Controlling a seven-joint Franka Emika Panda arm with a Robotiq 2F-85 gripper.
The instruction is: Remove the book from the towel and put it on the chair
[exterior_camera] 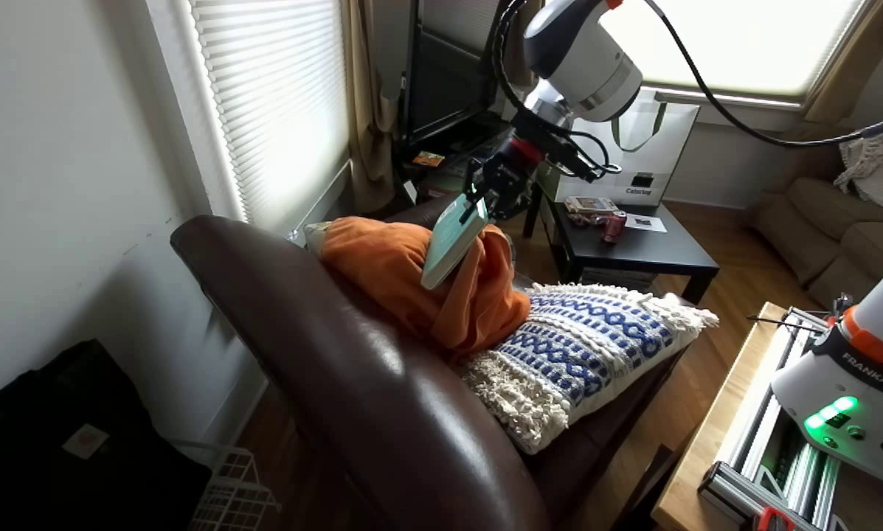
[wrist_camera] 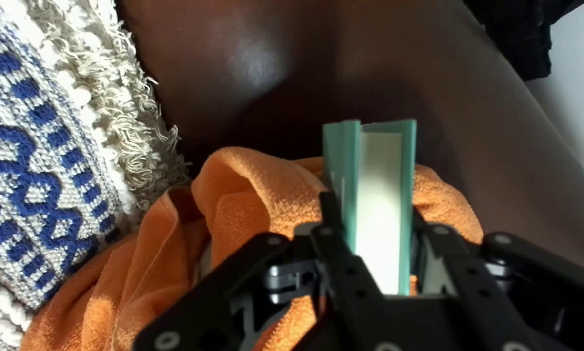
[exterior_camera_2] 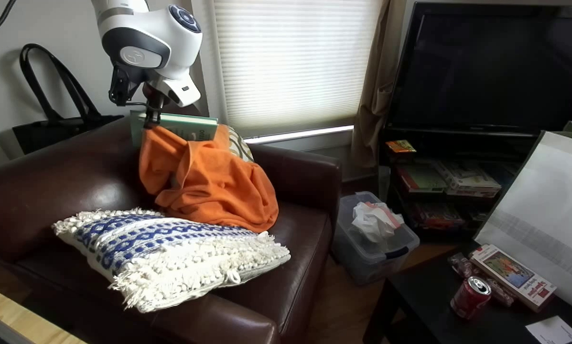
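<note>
The light green book [exterior_camera: 450, 240] is tilted on edge above the orange towel [exterior_camera: 382, 251]. My gripper [exterior_camera: 475, 209] is opening at its upper edge. In the wrist view the fingers [wrist_camera: 371, 207] lie along both covers of the book [wrist_camera: 380, 195], with pale pages between. In an exterior view the book [exterior_camera_2: 195, 128] stands behind a raised fold of the towel [exterior_camera_2: 223, 186]; this fold reaches up to the fingertips [exterior_camera_2: 153, 119] and hides the book's lower part. I cannot tell whether the book touches the towel. The towel lies bunched on the brown leather chair [exterior_camera_2: 300, 239].
A blue and white fringed pillow [exterior_camera_2: 171, 253] lies on the seat beside the towel. A patterned pillow [exterior_camera_2: 239, 143] is behind the towel. The chair's back [exterior_camera: 367, 361] rises close by. A black table [exterior_camera: 633, 247] holds a can [exterior_camera: 614, 226] and a white bag [exterior_camera: 633, 158].
</note>
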